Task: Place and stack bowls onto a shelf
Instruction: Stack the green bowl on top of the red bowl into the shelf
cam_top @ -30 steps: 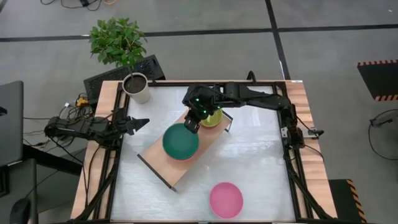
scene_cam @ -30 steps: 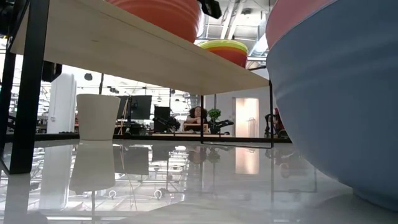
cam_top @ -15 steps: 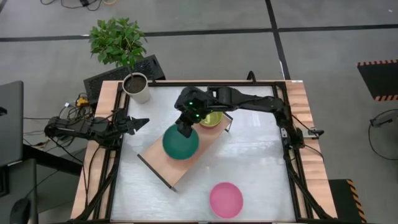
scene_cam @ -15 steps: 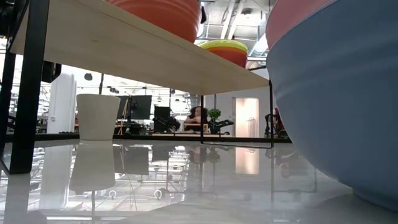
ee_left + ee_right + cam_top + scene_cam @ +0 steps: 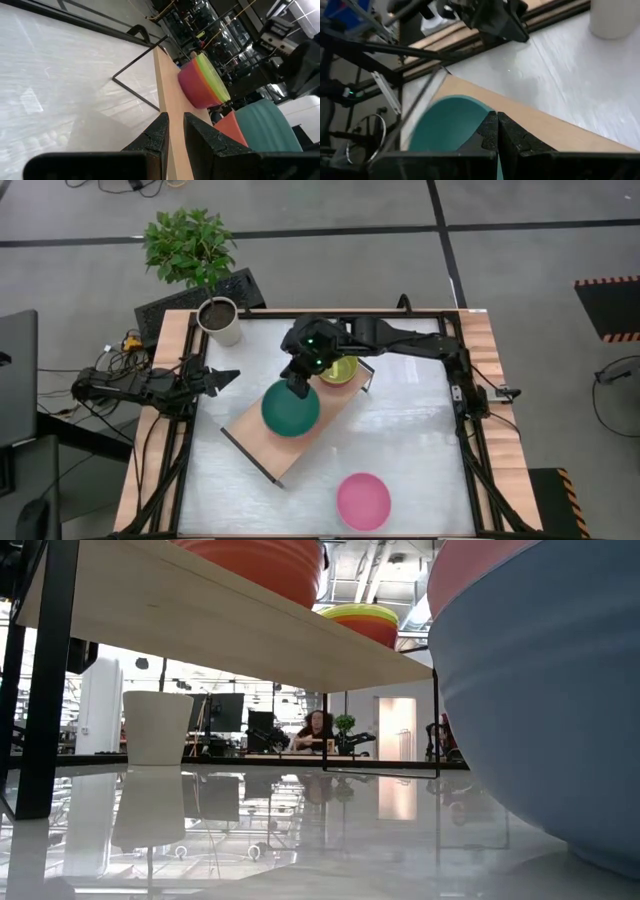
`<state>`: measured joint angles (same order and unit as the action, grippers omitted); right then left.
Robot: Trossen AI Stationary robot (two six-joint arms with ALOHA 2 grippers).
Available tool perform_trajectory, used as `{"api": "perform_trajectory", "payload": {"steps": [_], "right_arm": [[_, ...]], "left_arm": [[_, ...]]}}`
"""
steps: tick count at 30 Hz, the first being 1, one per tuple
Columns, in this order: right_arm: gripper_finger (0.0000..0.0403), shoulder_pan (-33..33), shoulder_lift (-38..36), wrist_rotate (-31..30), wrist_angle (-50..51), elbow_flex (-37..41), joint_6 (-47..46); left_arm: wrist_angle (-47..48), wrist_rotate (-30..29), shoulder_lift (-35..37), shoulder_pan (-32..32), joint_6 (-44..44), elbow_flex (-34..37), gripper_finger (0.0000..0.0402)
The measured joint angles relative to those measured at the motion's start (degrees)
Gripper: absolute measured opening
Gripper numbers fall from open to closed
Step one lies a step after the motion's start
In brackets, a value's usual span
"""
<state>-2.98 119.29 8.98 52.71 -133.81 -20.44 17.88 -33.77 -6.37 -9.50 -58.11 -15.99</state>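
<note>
The wooden shelf [image 5: 262, 446] lies slantwise across the table's middle. On it a large teal bowl [image 5: 288, 412] sits nested in a red bowl [image 5: 227, 126], and a small yellow-green bowl is stacked on a small red one [image 5: 342, 370] at the shelf's far end. A pink bowl [image 5: 363, 500] rests on the table near the near edge. In the low view it shows nested in a blue bowl [image 5: 540, 740]. My right gripper [image 5: 298, 386] is shut and hovers at the teal bowl's far rim [image 5: 470, 107]. My left gripper [image 5: 232, 378] waits at the table's left edge, its fingers a narrow gap apart. My right gripper points down with shut fingers [image 5: 490, 131] at the teal bowl's far rim. Nothing is between the fingers. Whether the fingertips touch the rim I cannot tell.
A white plant pot [image 5: 220, 320] stands at the table's far left corner. The shelf's black end frames [image 5: 250, 455] stand on the table. Bare white table lies to the right of the shelf and between it and the pink bowl.
My right gripper has moved a little toward the table's left, from beside the small stack to the teal bowl's far rim. The red bowl and the teal bowl nested in it have not moved.
</note>
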Motion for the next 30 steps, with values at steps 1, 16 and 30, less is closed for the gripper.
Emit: {"api": "perform_trajectory", "payload": {"steps": [1,16,30], "right_arm": [[0.0020,0.1,0.1,0.0,0.1,0.1,0.3],[0.0020,-0.7,0.1,-0.9,0.2,0.1,1.4],[0.0020,-0.4,0.1,-1.6,0.3,0.1,1.7]], "left_arm": [[0.1,-0.1,0.0,0.0,0.0,0.0,0.0043],[0.8,-0.4,0.0,0.0,-0.2,0.0,0.0043],[0.9,-0.6,0.0,0.0,-0.2,0.0,0.0043]]}}
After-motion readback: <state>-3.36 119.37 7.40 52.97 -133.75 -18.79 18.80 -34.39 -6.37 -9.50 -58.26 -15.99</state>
